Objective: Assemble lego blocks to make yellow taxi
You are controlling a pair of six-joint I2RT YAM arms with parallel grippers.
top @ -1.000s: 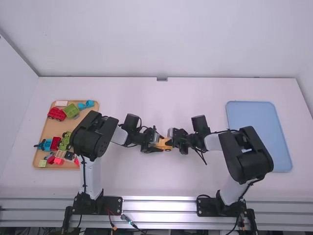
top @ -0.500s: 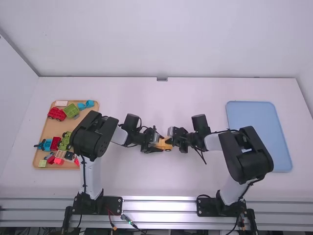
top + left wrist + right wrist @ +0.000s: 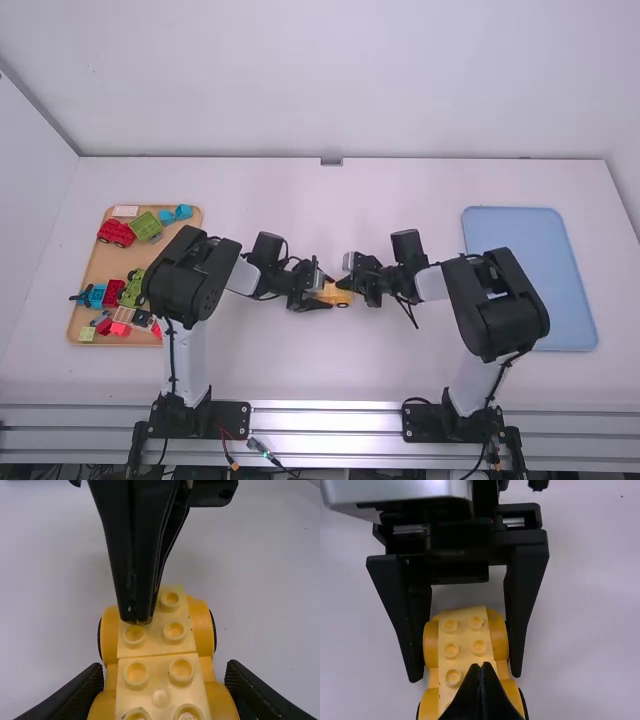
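In the high view my left gripper [image 3: 324, 291] and my right gripper [image 3: 348, 284] meet at the yellow car [image 3: 341, 298] near the middle of the table. The left wrist view has a finger of my left gripper [image 3: 162, 680] against each side of the car body [image 3: 161, 677], which carries yellow studded bricks on top. Those two fingers flank the car [image 3: 470, 635] in the right wrist view too. My right gripper [image 3: 481, 672] is shut with its tips together over the studs at the car's other end, holding nothing.
A wooden tray [image 3: 88, 270] at the left holds several colored bricks and small vehicles, partly behind the left arm. On the right lies a blue tray [image 3: 530, 270], with the right arm's elbow over its lower left edge.
The right arm's elbow has shifted slightly left and away from the camera, and its gripper has tilted a little at the car. My left arm and the car stay in place.
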